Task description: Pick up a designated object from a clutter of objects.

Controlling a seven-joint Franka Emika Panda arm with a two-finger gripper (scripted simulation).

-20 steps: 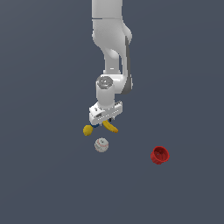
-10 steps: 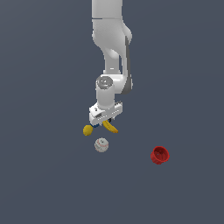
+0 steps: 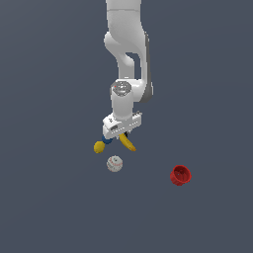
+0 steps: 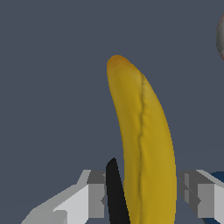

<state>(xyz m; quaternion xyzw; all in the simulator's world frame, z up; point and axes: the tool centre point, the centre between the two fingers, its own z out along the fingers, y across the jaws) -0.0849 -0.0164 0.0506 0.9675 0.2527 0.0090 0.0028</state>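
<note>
Wrist view: gripper [image 4: 142,194] fingers [image 4: 94,199] flank the banana [image 4: 142,144], apparently clamped on it. Baseball [image 3: 114,163] sits at two o'clock. An off-centre hold could let the banana swing and slip.

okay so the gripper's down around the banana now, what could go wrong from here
1. The gripper straddles the banana near one end, so most of its length sticks out past the fingers; once lifted it may tilt or slip.
2. In the exterior view the yellow ball lies close beside the gripper, and a blue object shows just behind one finger, so either might get nudged.
3. The baseball sits near the banana's free tip and could be bumped if the banana swings.
</note>
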